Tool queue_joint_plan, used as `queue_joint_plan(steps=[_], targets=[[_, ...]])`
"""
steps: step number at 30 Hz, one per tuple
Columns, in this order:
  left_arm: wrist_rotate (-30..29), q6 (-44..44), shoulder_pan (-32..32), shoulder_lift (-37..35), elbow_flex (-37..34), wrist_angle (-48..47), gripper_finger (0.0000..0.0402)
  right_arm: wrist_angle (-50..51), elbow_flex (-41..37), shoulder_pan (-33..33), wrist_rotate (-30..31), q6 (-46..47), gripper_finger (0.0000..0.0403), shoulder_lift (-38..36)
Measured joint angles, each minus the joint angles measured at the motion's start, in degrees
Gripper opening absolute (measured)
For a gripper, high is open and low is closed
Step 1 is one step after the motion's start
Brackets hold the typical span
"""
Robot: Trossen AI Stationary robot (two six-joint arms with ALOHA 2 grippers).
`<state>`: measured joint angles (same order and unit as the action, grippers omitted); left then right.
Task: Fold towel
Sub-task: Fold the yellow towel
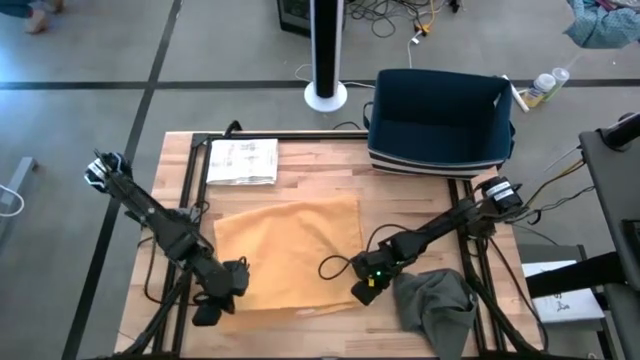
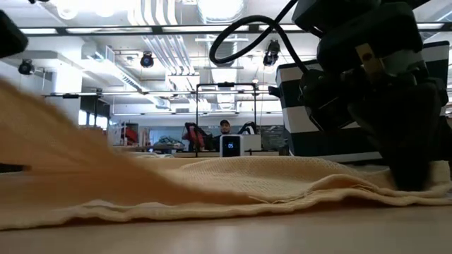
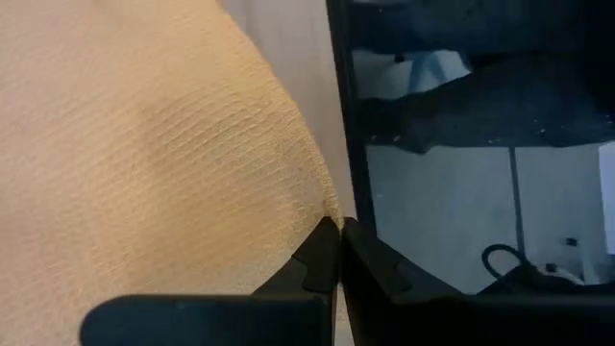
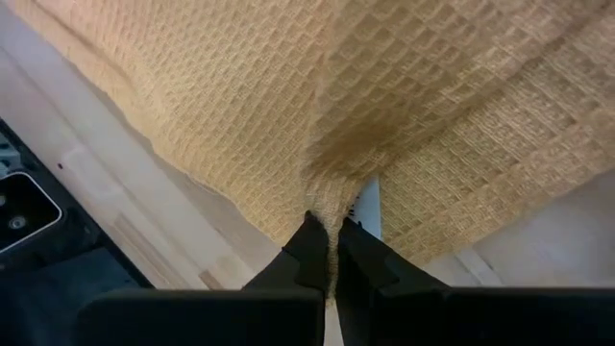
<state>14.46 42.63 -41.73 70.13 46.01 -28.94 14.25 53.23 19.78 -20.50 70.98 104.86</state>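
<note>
Nearest the front edge of the bench (image 1: 180,150), the left gripper (image 1: 212,312) and right gripper (image 1: 363,292) each have their fingers (image 4: 309,252) pinched tight on a near corner of the towel (image 1: 290,250); the towel stretches away from both, flat, tan, waffle-textured, slightly rumpled; its far edge lies toward the blue bin (image 1: 440,120).

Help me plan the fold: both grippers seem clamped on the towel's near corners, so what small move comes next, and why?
Probably let go of the left gripper's corner while the right one stays shut. The left gripper and right gripper are each shut on the yellow towel, which lies mostly flat.
</note>
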Motion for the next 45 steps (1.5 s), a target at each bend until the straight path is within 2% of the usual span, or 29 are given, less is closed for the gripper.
queue_joint_plan(steps=[2,12,19,22,29,37,45], targets=[[-0.09,0.79,-1.17,2.57,-0.99,0.07,0.0001,0.09,-0.02,-0.03,0.15,0.0,0.0002,0.0],[-0.02,3.2,-3.66,15.57,-1.89,15.84,0.0021,0.28,-0.12,-0.3,0.54,0.04,0.0002,0.0],[2.58,2.73,-3.74,23.92,-3.22,16.18,0.0033,0.35,-0.15,-0.29,0.91,0.84,0.0002,-0.06],[3.61,2.45,-3.7,24.69,-4.87,18.03,0.0033,0.67,-0.22,-0.48,1.41,0.52,0.0002,-0.27],[4.79,1.12,0.06,19.5,-10.68,13.68,0.0018,4.04,-0.2,-6.62,2.63,-3.72,0.0002,-1.33],[-3.52,-1.55,8.15,6.55,-14.46,3.14,0.0002,13.8,-0.49,-14.63,7.56,-12.45,0.0002,-6.58],[-1.57,-1.79,8.43,1.7,-14.82,-1.22,0.0003,17.41,-0.57,-16.12,7.66,-15.68,0.0002,-8.82]])
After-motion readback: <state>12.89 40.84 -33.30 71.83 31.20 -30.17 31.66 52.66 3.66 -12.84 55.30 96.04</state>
